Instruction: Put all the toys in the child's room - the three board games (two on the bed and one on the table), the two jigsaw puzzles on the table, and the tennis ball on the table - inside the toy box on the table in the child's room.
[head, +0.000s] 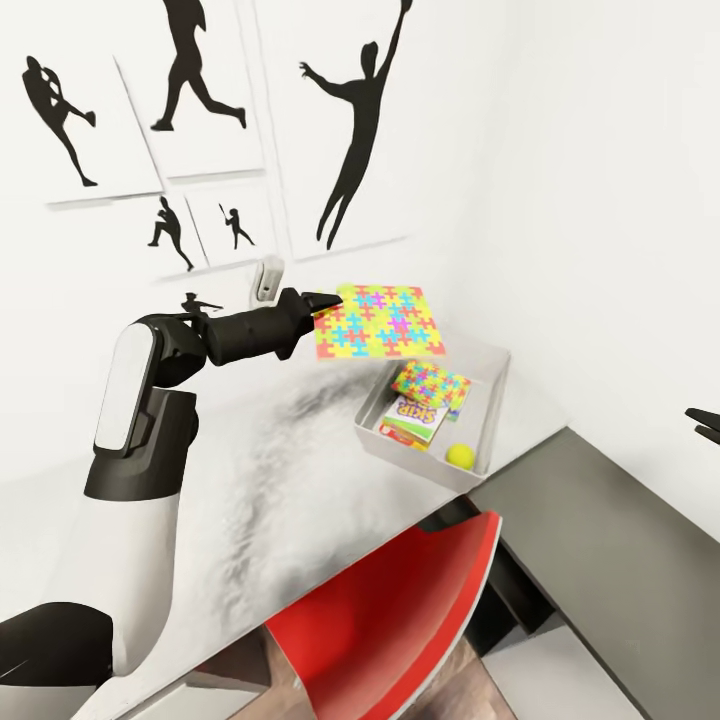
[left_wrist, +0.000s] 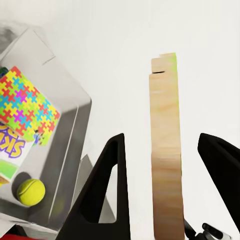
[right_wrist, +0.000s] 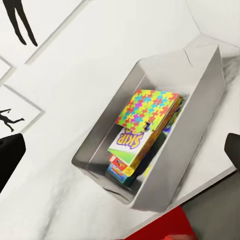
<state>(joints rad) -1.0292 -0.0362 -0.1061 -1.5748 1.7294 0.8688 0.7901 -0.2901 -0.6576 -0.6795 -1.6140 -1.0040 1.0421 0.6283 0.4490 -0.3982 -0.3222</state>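
Red and shiny, a curved chair back (head: 400, 610) sits closest in the head view, in front of the pale marbled desk (head: 250, 480). On the desk stands the grey toy box (head: 480, 420), a low tray with sloping sides. Inside lie a second jigsaw puzzle (head: 430, 385) on top of the Skip-Bo game (head: 412, 418), and the small yellow-green tennis ball (head: 460, 456) beside them. The left hand (head: 322, 301) pinches the edge of a flat jigsaw puzzle (head: 380, 322) and holds it level above the box's far end. At the right edge, only the right hand's (head: 705, 424) tip peeks in, so I cannot tell how it is set.

From the left wrist, the held puzzle (left_wrist: 166, 145) shows edge-on, a thin wooden strip between two black fingers (left_wrist: 105, 195).

From the right wrist, the long box (right_wrist: 200, 100) points slantwise, with the games stacked inside.
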